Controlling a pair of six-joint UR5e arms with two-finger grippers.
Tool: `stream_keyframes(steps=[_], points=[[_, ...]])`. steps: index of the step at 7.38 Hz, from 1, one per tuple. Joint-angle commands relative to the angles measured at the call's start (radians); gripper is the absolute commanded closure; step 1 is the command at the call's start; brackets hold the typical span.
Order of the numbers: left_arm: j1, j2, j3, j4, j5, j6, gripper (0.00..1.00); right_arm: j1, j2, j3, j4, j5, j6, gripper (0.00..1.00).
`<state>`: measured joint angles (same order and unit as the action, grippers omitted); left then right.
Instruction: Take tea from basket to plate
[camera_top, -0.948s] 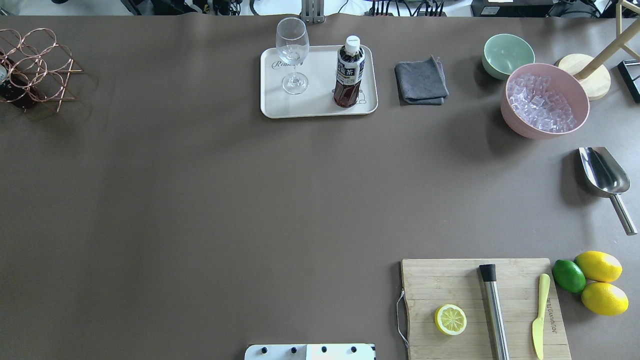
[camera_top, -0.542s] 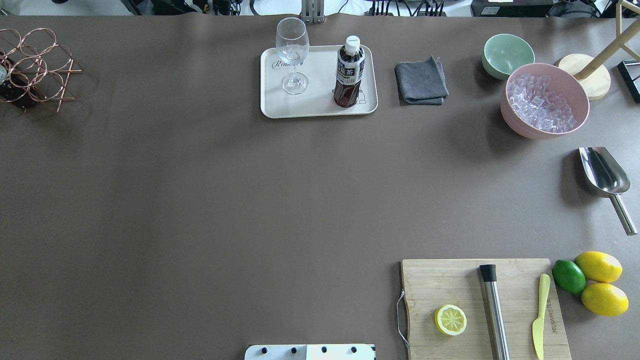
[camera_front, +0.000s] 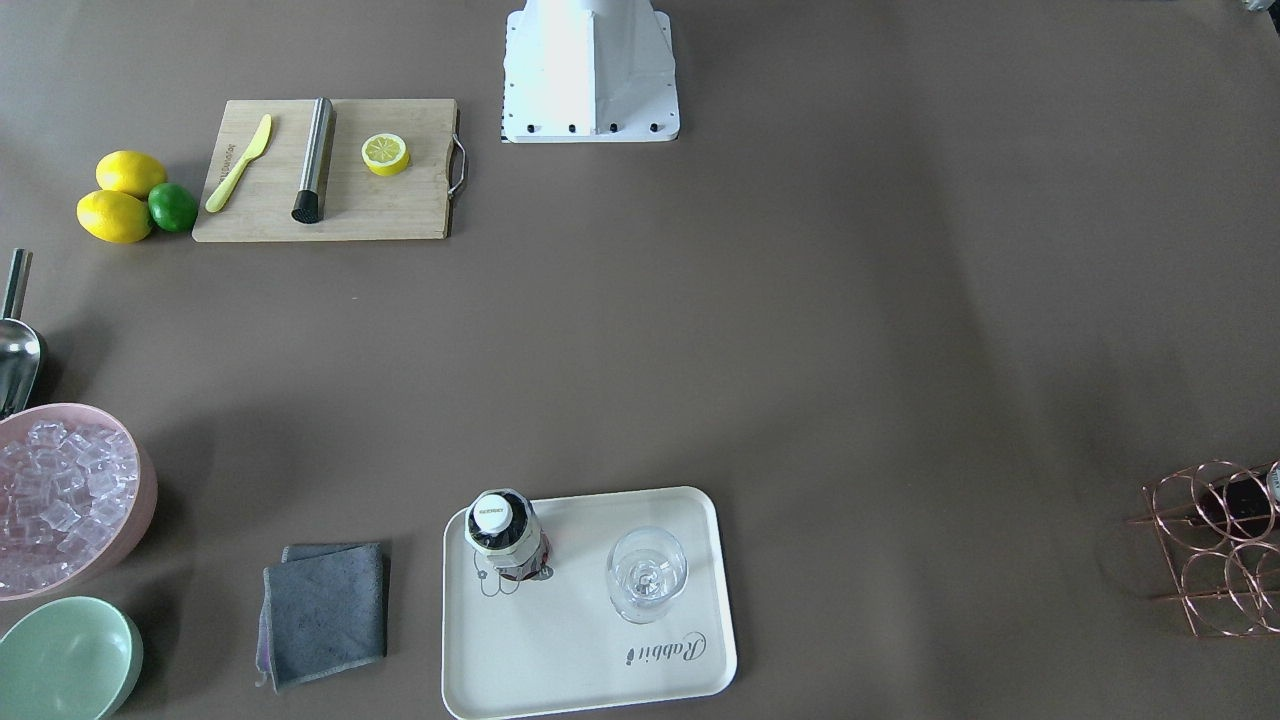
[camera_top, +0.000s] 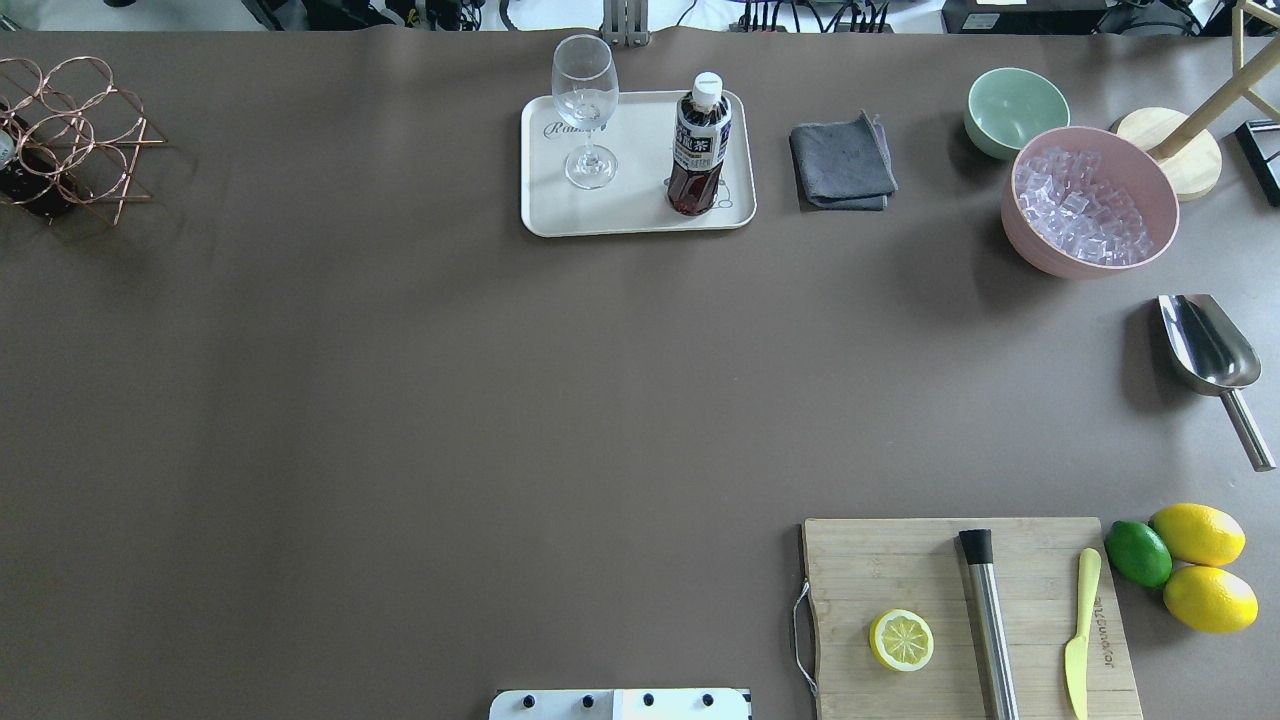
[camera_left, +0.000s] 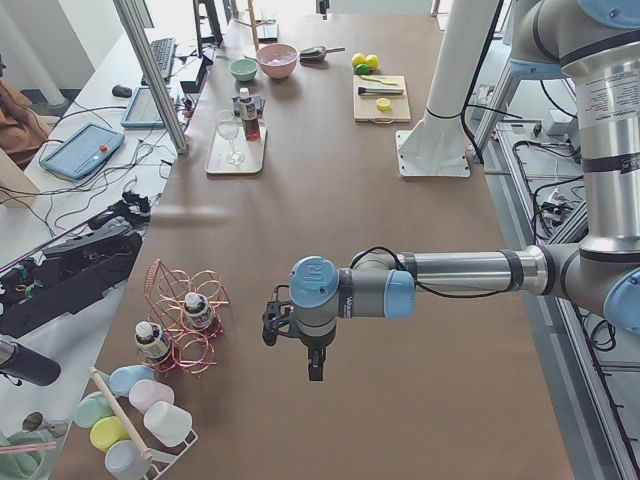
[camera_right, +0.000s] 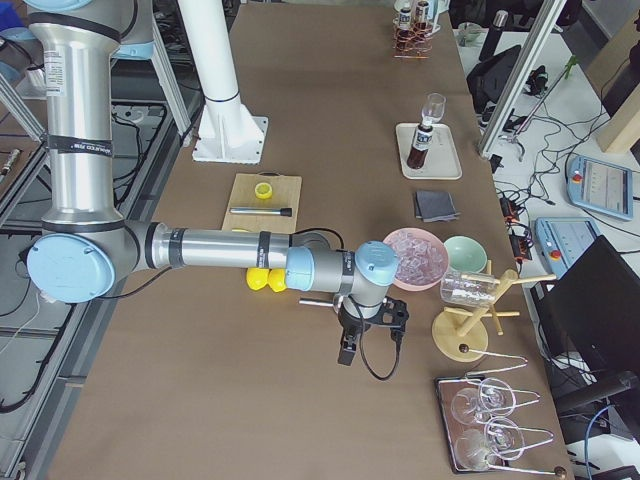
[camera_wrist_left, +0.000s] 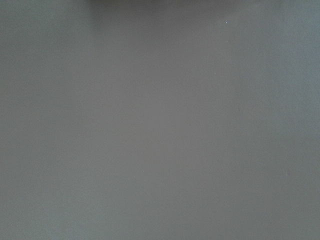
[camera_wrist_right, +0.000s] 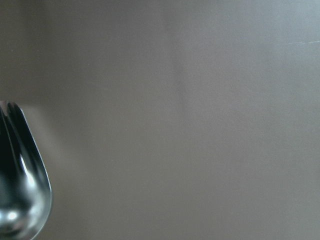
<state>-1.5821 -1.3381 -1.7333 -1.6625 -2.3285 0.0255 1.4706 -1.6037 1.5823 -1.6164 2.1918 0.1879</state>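
Observation:
One tea bottle (camera_top: 699, 145) stands upright on the right side of the cream plate (camera_top: 640, 218), next to a clear stemmed glass (camera_top: 585, 105). From the front the same bottle (camera_front: 505, 535) rises over the plate (camera_front: 580, 680). The copper wire basket (camera_top: 75, 130) sits at the far left edge, with two more tea bottles (camera_left: 199, 311) in its rings. Beside the basket, my left gripper (camera_left: 314, 366) hangs over bare table. My right gripper (camera_right: 346, 350) hangs near the ice bowl. I cannot tell whether either is open or shut.
A grey cloth (camera_top: 842, 163), a mint bowl (camera_top: 1015, 108) and a pink bowl of ice (camera_top: 1088, 200) stand right of the plate. A steel scoop (camera_top: 1208, 350) lies at the right edge. The cutting board (camera_top: 900, 560) holds a lemon half, a muddler and a knife.

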Motion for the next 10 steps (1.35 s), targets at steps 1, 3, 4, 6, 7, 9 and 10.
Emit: stream_keyframes(steps=[1,3,4,6,7,9,10], points=[[-0.001,-0.004,0.003,-0.013,0.0,-0.01,0.02,-0.001,0.015,-0.005,-0.004,0.012,0.007,0.0],[0.002,-0.006,0.008,-0.011,0.001,-0.01,0.02,-0.001,0.057,-0.019,-0.004,0.048,0.007,0.0],[-0.001,-0.004,0.017,-0.011,0.0,-0.012,0.02,-0.001,0.08,-0.028,-0.002,0.054,0.008,0.0],[-0.003,0.005,0.008,-0.008,0.006,-0.012,0.02,-0.003,0.099,-0.033,0.0,0.107,0.007,0.0],[-0.003,0.005,0.003,-0.008,0.006,-0.013,0.02,-0.006,0.097,-0.036,0.048,0.108,0.007,0.0],[-0.003,0.005,0.004,-0.008,0.001,-0.013,0.02,-0.006,0.082,-0.057,0.105,0.112,0.001,0.0],[-0.006,0.01,0.003,-0.008,0.004,-0.012,0.02,-0.006,0.079,-0.047,0.105,0.112,-0.001,0.0]])
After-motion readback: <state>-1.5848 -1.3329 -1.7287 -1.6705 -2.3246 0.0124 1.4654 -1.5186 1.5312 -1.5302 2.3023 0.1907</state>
